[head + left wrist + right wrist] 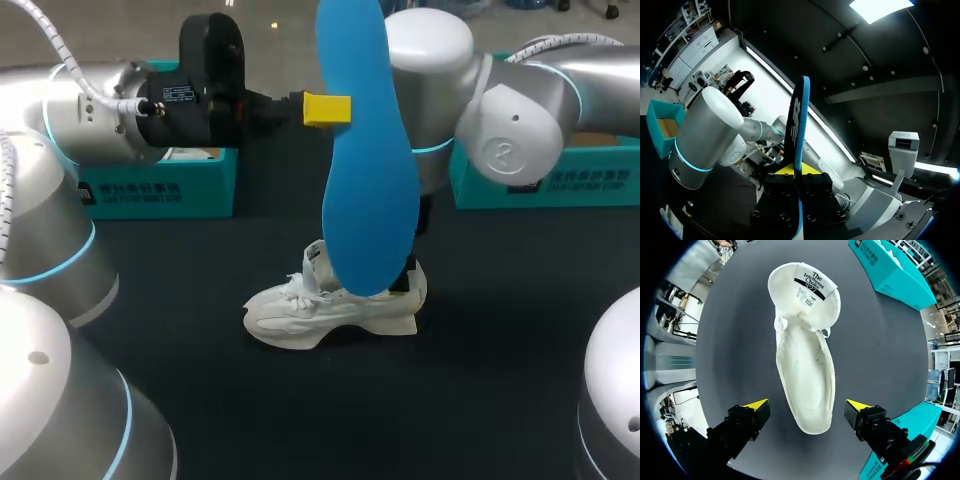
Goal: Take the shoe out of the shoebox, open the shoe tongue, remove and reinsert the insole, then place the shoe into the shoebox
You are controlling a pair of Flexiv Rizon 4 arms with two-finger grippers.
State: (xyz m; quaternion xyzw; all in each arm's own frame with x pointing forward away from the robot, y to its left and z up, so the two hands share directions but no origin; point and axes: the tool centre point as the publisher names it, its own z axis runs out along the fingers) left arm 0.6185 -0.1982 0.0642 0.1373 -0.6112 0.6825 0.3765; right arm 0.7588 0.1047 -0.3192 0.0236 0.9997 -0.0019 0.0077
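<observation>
Your left gripper [330,109] is pinching the blue insole [368,150] and holding it upright, high over the table [480,400]. The white shoe [330,312] is sitting on its sole below, with the tongue [804,282] folded out forward. Your right gripper [809,407] is hovering over the heel with its fingers spread to either side, and the wrist view is showing gaps. Two teal boxes are sitting at the back, one at left [160,190] and one at right [560,185].

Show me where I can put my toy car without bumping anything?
Bare table lies in front of the white shoe, and between the shoe and the right teal box. The middle is crowded: the right claw hangs open around the shoe's heel, and the left claw holds the blue insole above it.
</observation>
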